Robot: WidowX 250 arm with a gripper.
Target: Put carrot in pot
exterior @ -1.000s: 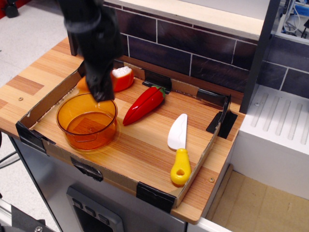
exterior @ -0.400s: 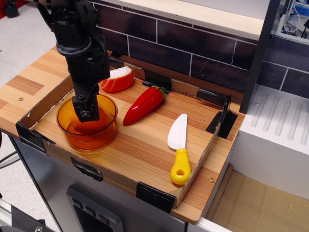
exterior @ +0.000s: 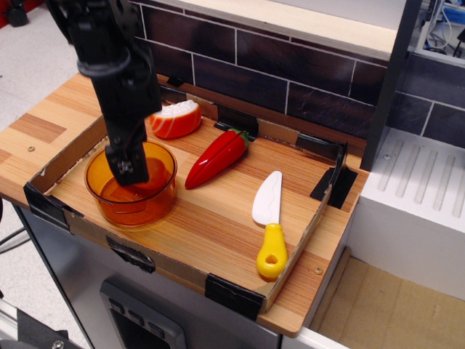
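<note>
Gripper: we see the black gripper (exterior: 128, 171) reaching down into the pot, its tip just above the pot's floor; we cannot tell whether its jaws are spread or closed, since they read as one dark block.
Change in the gripper: against the frame 0.4 s ago, the arm has shifted slightly left and its tip sits a touch higher; a second ago it hung over the pot's far rim, hiding part of the fish slice.
Pot: the translucent amber pot (exterior: 155, 198) surrounds the gripper tip and has not moved.
Carrot: we cannot make it out; a faint orange shape directly under the tip may be the carrot or only the pot's tinted floor.
Fish slice: the orange-and-white fish slice (exterior: 176, 119) lies just behind and right of the gripper, now fully uncovered.
Chili pepper: the red chili pepper (exterior: 216, 158) lies right of the gripper, apart from the pot, unchanged.
Toy knife: the white-bladed, yellow-handled toy knife (exterior: 268, 222) lies well to the right, unchanged.
Tray: the cardboard-edged wooden tray (exterior: 218, 218) holds all of these.
</note>
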